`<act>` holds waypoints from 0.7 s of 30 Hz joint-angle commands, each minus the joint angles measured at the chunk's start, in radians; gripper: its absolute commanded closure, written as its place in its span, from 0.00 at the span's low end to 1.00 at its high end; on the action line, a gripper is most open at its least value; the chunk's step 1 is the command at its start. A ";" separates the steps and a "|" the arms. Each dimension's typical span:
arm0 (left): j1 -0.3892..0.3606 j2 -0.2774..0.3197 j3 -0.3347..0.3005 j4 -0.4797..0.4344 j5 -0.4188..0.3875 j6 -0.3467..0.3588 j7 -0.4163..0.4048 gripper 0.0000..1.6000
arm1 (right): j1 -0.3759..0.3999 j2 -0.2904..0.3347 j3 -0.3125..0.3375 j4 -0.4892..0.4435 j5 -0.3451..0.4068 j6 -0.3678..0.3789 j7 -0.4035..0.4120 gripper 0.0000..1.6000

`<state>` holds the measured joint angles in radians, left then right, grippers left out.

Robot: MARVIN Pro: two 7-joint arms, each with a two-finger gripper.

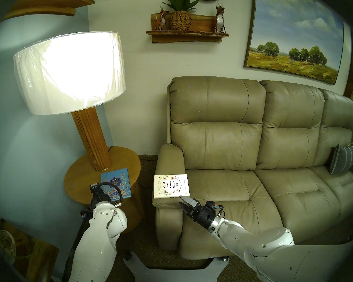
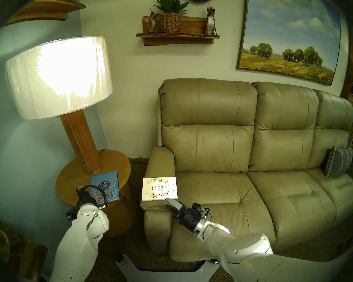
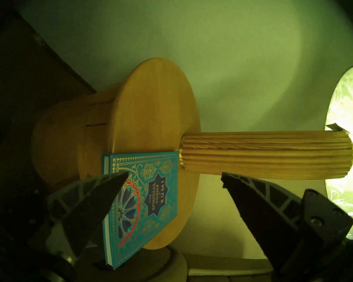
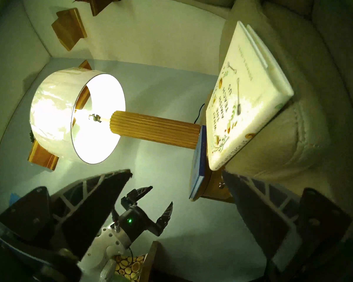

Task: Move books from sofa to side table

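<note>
The turquoise "RUMI" book point(image 1: 116, 183) lies flat on the round wooden side table point(image 1: 80, 177), its near corner overhanging the table edge point(image 3: 143, 204). My left gripper point(image 3: 175, 174) is open and empty, just in front of that book. The white "WHAT THE AMISH TEACH US" book point(image 1: 171, 186) lies on the left arm of the tan sofa point(image 1: 222, 143). My right gripper point(image 1: 181, 200) is open at the book's near right corner. In the right wrist view the book corner point(image 4: 238, 104) sits just ahead of the open fingers point(image 4: 176, 171), not gripped.
A lit lamp with a big white shade point(image 1: 69, 72) and a ribbed wooden post point(image 1: 92, 139) stands on the side table behind the turquoise book. A grey striped pillow point(image 1: 341, 159) lies at the sofa's far right. A wall shelf point(image 1: 186, 34) hangs above.
</note>
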<state>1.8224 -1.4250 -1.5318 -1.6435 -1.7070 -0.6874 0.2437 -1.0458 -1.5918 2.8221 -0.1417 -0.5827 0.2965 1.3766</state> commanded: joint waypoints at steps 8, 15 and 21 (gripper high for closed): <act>0.094 -0.009 0.012 -0.029 0.032 0.034 -0.212 0.00 | 0.016 0.019 0.024 -0.031 0.016 -0.014 -0.070 0.00; 0.084 -0.027 0.004 0.000 0.002 0.067 -0.328 0.00 | 0.048 -0.028 0.029 -0.038 0.015 -0.046 -0.198 0.00; 0.086 -0.038 -0.005 0.015 -0.023 0.093 -0.413 0.00 | 0.078 -0.054 0.036 -0.041 0.020 -0.069 -0.293 0.00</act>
<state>1.9136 -1.4522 -1.5285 -1.6293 -1.7115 -0.6173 -0.0818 -1.0214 -1.5984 2.8534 -0.1842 -0.5705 0.2512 1.1460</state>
